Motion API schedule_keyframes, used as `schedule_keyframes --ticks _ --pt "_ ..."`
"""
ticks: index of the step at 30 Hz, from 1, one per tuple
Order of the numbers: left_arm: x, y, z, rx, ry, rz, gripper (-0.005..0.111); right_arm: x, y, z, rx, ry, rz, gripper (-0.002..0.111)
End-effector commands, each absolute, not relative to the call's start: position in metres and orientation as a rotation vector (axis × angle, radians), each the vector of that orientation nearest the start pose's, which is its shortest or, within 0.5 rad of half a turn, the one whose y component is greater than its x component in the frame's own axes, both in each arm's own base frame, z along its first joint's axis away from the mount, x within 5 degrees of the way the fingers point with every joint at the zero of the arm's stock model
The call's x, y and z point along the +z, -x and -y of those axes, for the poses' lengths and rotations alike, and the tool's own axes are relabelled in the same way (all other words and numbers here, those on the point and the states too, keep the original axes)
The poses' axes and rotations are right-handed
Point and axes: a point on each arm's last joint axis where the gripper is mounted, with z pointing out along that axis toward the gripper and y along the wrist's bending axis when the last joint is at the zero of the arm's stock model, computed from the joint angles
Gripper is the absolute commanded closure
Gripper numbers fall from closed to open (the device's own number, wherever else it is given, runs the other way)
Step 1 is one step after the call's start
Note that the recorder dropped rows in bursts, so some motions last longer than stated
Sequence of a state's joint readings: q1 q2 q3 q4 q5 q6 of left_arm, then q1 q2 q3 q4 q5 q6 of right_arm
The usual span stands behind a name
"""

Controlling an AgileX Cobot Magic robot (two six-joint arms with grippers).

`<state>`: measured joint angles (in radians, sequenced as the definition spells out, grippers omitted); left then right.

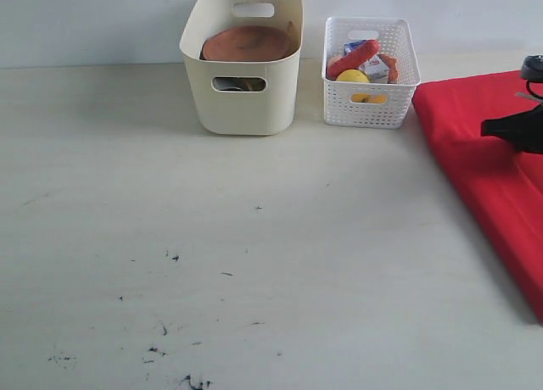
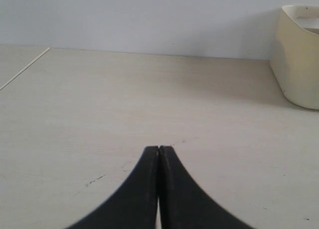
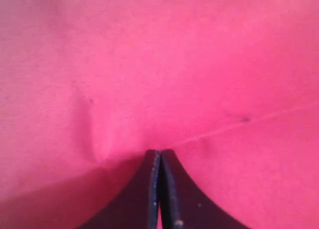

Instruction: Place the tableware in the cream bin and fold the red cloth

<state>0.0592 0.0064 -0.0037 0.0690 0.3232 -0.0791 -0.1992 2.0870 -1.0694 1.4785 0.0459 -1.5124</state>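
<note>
The right claw (image 3: 159, 152), clenched, presses the red cloth (image 1: 484, 169); folding seems nearly done. The left claw (image 2: 158, 148) is clenched too. Next, the right likely lifts clear.

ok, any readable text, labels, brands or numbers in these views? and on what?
No legible text in any view.
The carton in the white basket: blue and red print, too small and blurred to read.
No markings show on the cream bin, red cloth or table; the table's dark specks are scuffs, not text.
</note>
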Motion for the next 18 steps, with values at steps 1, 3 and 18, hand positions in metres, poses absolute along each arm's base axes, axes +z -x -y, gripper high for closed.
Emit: schedule_keyframes --ticks 1,3,18 --pt "0.184 -0.054 -0.005 0.039 0.080 -1.802 0.106 0.093 -0.398 0.068 0.056 -0.165 -2.469 0.108" --pt "0.184 -0.054 -0.005 0.039 0.080 -1.802 0.106 0.106 -0.399 0.070 0.041 -0.205 -2.435 0.108" --pt "0.184 -0.054 -0.005 0.039 0.080 -1.802 0.106 0.114 -0.315 0.072 -0.183 -0.342 -2.522 0.108"
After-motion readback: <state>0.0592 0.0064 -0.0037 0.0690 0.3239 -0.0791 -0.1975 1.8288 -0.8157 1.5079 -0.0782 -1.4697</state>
